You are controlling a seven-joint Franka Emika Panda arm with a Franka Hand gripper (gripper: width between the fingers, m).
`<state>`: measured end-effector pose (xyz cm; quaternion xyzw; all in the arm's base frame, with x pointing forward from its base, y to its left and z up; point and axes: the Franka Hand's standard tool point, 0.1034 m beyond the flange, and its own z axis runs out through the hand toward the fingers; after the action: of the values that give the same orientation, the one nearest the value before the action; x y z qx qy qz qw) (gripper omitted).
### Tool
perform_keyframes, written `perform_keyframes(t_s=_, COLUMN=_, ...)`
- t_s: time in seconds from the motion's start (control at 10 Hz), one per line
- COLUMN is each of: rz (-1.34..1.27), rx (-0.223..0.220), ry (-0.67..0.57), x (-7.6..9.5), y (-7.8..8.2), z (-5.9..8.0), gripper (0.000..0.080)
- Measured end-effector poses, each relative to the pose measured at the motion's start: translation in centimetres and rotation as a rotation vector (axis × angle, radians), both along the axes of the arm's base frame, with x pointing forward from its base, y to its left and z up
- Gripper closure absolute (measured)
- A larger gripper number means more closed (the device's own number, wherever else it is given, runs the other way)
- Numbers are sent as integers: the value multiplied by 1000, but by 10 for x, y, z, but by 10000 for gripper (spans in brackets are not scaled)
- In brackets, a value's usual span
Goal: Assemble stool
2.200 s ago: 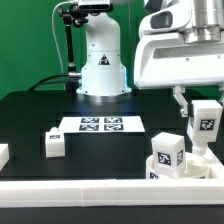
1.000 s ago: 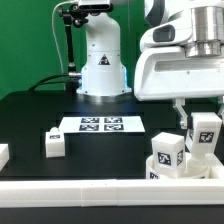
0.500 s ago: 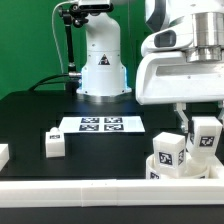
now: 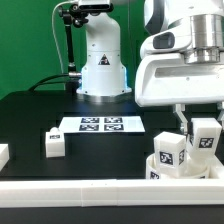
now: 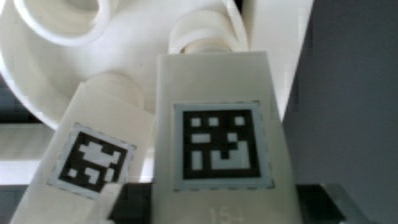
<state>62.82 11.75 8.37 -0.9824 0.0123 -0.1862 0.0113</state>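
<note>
The held leg (image 4: 206,138) hung upright at the lower right of the exterior view. It was clamped by its two flat sides in the gripper (image 4: 203,120), whose jaws stood about half open on it and held nothing else. Its lower end was just above or on the seat (image 4: 192,167), the thick round disc in the lower right corner. The pictures did not show whether the two touched.

A second leg (image 4: 167,150) stood up from the seat just to the left of the held one. In the wrist view the held leg (image 5: 217,130) filled the middle, close beside the second leg (image 5: 98,150), with the seat (image 5: 71,60) beyond them.

The parts looked like small, hard white plastic, so probably light and stiff, with no give under the jaws. Their smooth faces could be slippery. A square hold on opposite flat sides, away from the end that meets the seat, seemed safest, since a hold on the corners might let the leg twist.

The only markings were black-and-white square tags on the marker board, the seat and the legs and a small number on the held one. No brand or word could be read.

Further out, a loose leg (image 4: 54,143) lay on the black table (image 4: 30,115) at centre left. The marker board (image 4: 100,125) and its two rows of tags lay mid-frame. The white rail (image 4: 90,190) ran along the bottom edge.
</note>
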Motion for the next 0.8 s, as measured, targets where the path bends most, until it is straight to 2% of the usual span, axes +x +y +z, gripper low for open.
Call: perform_keyframes(t_s=0.8, rz=-19, rx=6, ry=-11, x=-3, y=-5, z=-2, gripper=459)
